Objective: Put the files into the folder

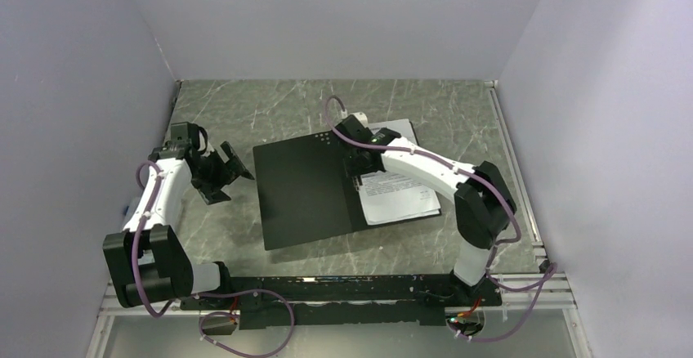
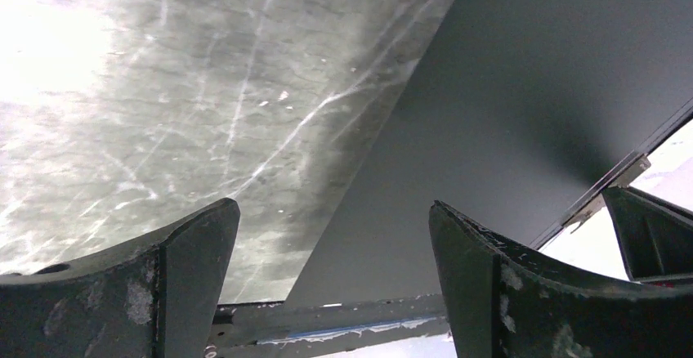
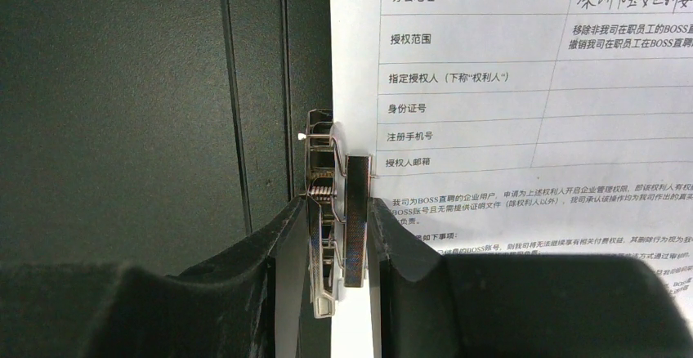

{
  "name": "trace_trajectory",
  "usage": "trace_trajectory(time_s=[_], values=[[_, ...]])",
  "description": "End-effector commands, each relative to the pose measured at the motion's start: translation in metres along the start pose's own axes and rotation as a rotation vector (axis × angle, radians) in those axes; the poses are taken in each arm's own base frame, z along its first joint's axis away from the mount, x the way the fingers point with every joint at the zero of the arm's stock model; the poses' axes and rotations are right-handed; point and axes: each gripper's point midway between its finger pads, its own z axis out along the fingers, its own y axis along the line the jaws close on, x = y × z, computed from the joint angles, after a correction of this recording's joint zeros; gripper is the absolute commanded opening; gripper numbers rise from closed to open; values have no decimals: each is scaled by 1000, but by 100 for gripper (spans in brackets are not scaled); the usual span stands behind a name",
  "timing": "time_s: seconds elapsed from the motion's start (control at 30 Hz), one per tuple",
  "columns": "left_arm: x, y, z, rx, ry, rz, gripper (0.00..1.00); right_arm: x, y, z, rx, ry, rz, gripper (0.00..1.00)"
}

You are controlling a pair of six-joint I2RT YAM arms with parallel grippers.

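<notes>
**Operator:** Where do the task items lie, and why there?

**Technician:** The folder (image 1: 306, 190) is open and held up off the table (image 1: 245, 113) by the right gripper, black inside face up. The files (image 1: 400, 199) rest on its right half, with their left edge just beside the spine. This puts the sheet edge at the metal clip (image 3: 323, 141), the only retaining part in view.

**Operator:** What is the state of the right gripper?

**Technician:** The right gripper (image 3: 337, 207) is clenched on the metal clip, one finger on each side of the sprung lever. The likely purpose is to lift and move the folder by its clip. The lever overlaps the paper margin in the right wrist view. Whether the edge of the files is already fully under the clamp cannot be told.

**Operator:** And the left gripper?

**Technician:** The left gripper (image 2: 333, 211) is released, jaws wide, grasping nothing. It hovers over the table near the left edge of the folder and does not touch it. The likely purpose is to stand clear of the lifted folder while staying close enough to take the left cover for closing.

**Operator:** What work remains?

**Technician:** Probably three steps: lower the folder, secure the sheets under the clip, then fold the cover over. Releasing the lever abruptly could shift or crease the thin sheets.
</notes>
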Motion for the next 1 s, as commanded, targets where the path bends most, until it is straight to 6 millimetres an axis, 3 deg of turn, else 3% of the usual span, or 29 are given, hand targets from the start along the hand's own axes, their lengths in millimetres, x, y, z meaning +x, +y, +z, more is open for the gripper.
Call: trace_trajectory(time_s=[0.0,0.33,0.57,0.73,0.97], values=[[4,-24,7,149,27,19,93,-25,-4,-25,-71,-94,26,0],[26,-80,6,489,136,59,93,-33,-21,-47,-131,-118,69,0],[40,-94,-1,614,197,65,91,-39,-18,-56,-159,-131,77,0],[48,-106,-16,718,223,87,74,-38,-18,-56,-163,-129,83,0],[59,-101,-24,718,250,108,39,-30,-19,-51,-160,-113,96,0]])
